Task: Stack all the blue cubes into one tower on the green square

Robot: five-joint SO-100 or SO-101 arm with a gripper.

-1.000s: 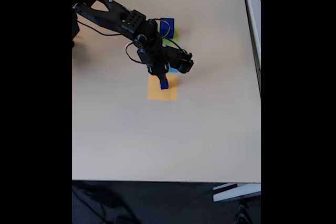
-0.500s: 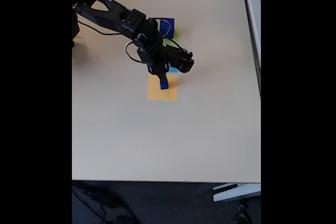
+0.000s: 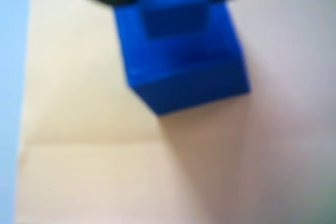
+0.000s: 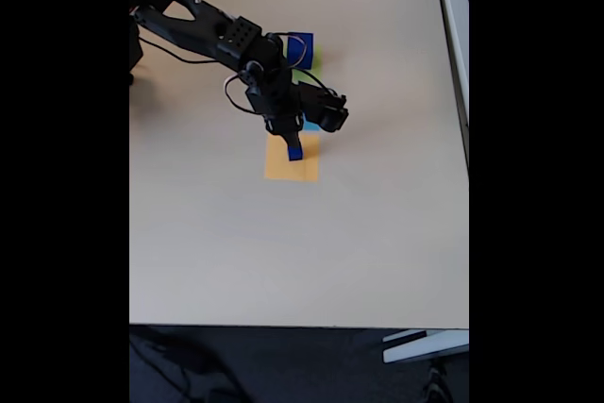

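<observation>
- 2 blue cubes can be made out in the fixed view: a small blue cube (image 4: 295, 147) at the gripper (image 4: 291, 145), over the orange square (image 4: 293, 161), and a larger blue cube (image 4: 301, 47) on the green square (image 4: 314, 60) near the table's (image 4: 377, 233) far edge.
- In the wrist view the near cube (image 3: 184, 66) looks stepped, as if a smaller block sat on a wider one; the blur makes it hard to say whether that is 2 cubes or 1.
- Dark gripper parts flank the top of that cube in the wrist view, and the fingers seem closed on its sides; I judge it held, though the contact itself is out of focus.
- Whether the cube rests on the orange square or hangs just above it I cannot tell.
- A light-blue square (image 4: 310, 125) peeks out beside the gripper, between the orange and green patches.
- Step in hand, as I judge it: setting down the small cube over the orange square.
- Next move would call for opening the fingers to release the small cube in place, over the orange square.
</observation>
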